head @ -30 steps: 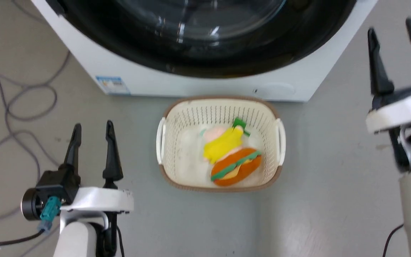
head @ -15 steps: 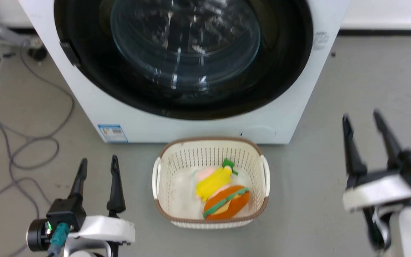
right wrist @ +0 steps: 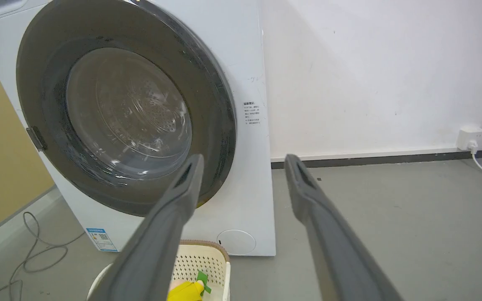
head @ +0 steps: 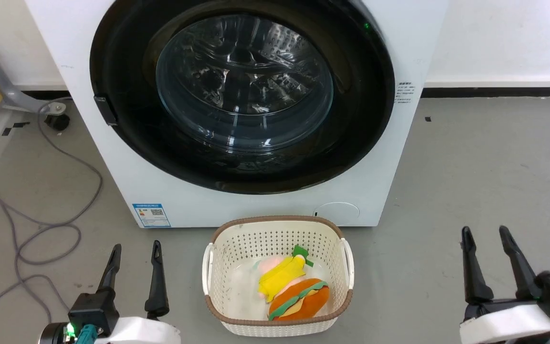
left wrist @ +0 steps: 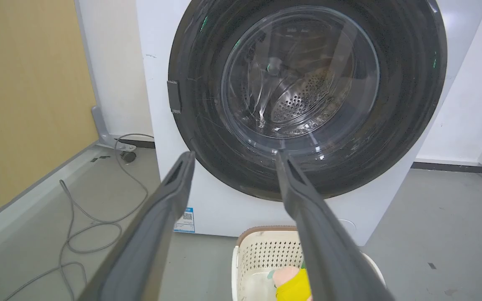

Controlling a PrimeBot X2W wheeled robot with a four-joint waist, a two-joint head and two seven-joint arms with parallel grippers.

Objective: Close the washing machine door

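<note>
washing machine door (head: 241, 91) flush against washing machine (head: 256, 210) front, judged closed | left gripper (head: 136, 244) jaws spread, empty | right gripper (head: 484, 229) jaws spread, empty | remaining: apparently nothing

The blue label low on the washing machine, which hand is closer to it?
Left. The left hand is just short of the blue label, slightly to its left; the right hand is far off to the right, beyond the basket.
</note>
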